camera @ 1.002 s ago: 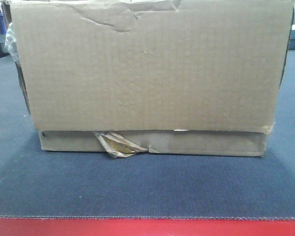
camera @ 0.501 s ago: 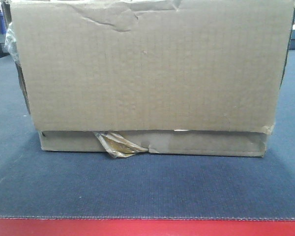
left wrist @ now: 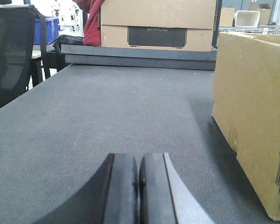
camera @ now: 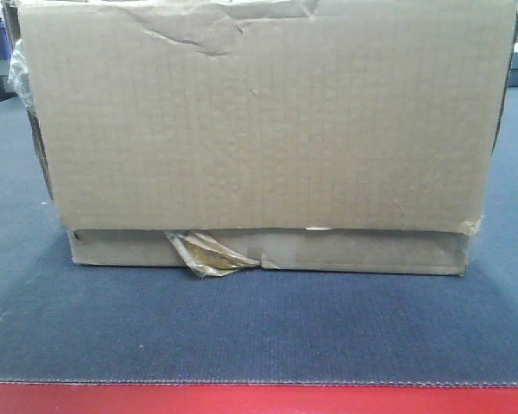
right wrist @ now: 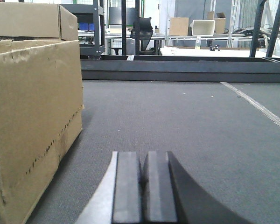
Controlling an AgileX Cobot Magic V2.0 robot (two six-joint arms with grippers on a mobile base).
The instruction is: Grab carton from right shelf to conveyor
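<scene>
A brown cardboard carton (camera: 259, 129) with a dented top edge and torn tape at its base stands on the dark grey conveyor belt (camera: 259, 328) and fills the front view. My left gripper (left wrist: 139, 161) is shut and empty, low over the belt, with the carton (left wrist: 256, 116) apart from it on its right. My right gripper (right wrist: 143, 158) is shut and empty, low over the belt, with the carton (right wrist: 32, 116) apart from it on its left. Neither gripper touches the carton.
A red strip (camera: 259, 398) runs along the belt's near edge. Beyond the belt's far rail (left wrist: 140, 55) stands another carton (left wrist: 156, 23). A black office chair (left wrist: 11, 51) is at the left. Shelving and boxes (right wrist: 179, 25) stand behind the far rail.
</scene>
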